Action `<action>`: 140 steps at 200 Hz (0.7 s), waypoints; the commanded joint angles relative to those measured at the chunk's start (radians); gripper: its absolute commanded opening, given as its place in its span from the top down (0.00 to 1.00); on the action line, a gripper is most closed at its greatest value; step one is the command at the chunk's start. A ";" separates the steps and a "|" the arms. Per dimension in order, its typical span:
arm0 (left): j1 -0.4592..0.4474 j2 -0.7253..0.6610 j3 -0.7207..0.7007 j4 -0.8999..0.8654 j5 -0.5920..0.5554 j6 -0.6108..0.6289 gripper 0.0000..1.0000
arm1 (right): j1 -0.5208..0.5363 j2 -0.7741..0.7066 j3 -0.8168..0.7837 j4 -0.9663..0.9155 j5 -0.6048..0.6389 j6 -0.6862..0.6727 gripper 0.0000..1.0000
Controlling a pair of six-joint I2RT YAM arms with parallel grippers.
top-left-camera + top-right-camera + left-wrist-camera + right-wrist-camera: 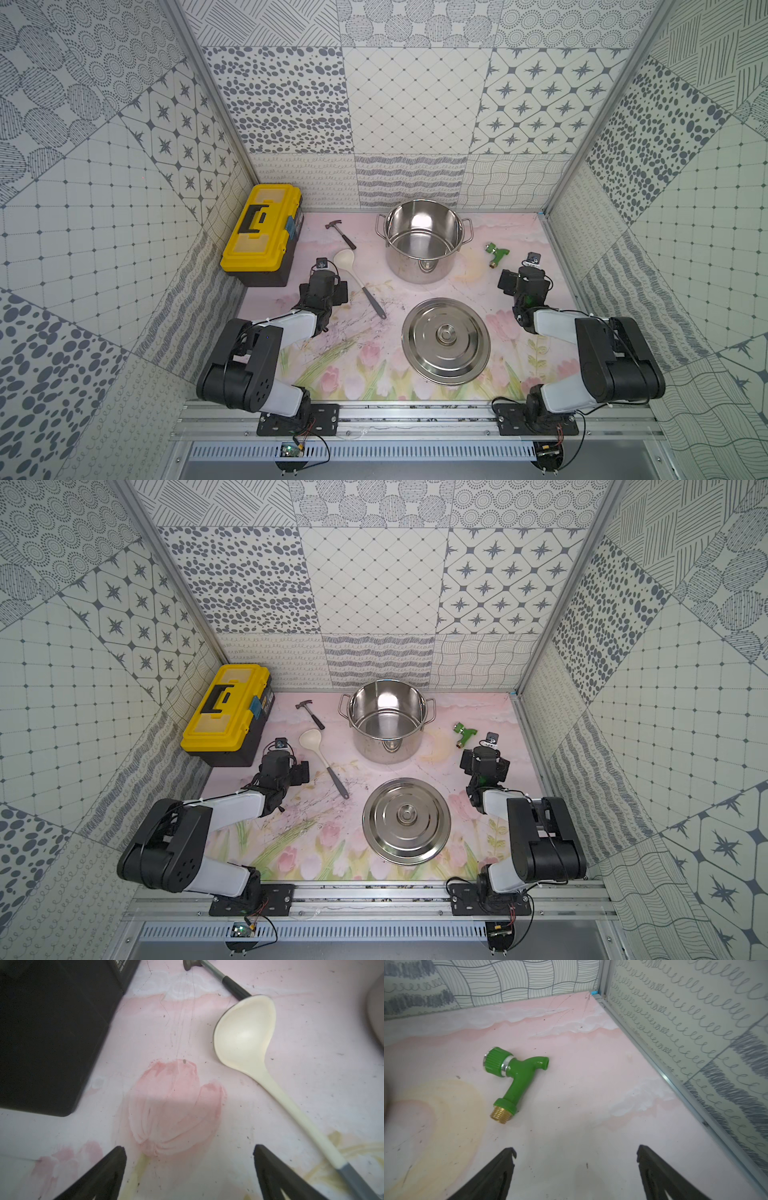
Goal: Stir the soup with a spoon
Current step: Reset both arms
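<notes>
Left gripper (pixel 189 1147): the jaws stand wide apart and empty, low over the pink flower-printed table mat (pixel 311 1043); nothing lies in the gap.
Right gripper (pixel 575 1148): the jaws are likewise wide apart and empty; a green plastic tap with a brass thread (pixel 517 1076) lies ahead of them, well apart.
Task's thing: the long spoon with a cream-white oval bowl and slim dark grey handle (pixel 360 284) lies flat on the mat, outside the left jaws' gap, just beside the jaw nearer the tall stainless-steel pot (pixel 415 270).
Long axis: it runs diagonally to the left jaws. The bowl, hollow up, lies ahead of the fingertips, pointing at the small black-handled hammer (pixel 341 234). The grey handle trails back past that jaw towards the round steel lid (pixel 419 345).
Pot: it stands uncovered beyond the spoon; it is empty.
Step in hand, as judged: you are reaching for the spoon; there is no contact yet.
Doing it well: shift the left jaws towards the pot and turn the wrist until the gap crosses the long axis squarely. Then descend on the grey handle, not the tapering cream neck. So thin a handle probably needs your fingertips right at the mat. Keep clear of the hammer at the bowl's rim.
</notes>
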 commanded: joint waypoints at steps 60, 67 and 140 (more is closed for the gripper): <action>0.065 0.076 -0.128 0.477 0.236 0.080 0.01 | -0.002 0.051 -0.066 0.280 -0.211 -0.088 0.03; 0.067 0.075 -0.122 0.479 0.231 0.077 0.01 | -0.002 0.051 -0.067 0.285 -0.211 -0.087 0.03; 0.103 0.068 -0.094 0.397 0.263 0.032 0.01 | -0.002 0.051 -0.066 0.285 -0.210 -0.089 0.03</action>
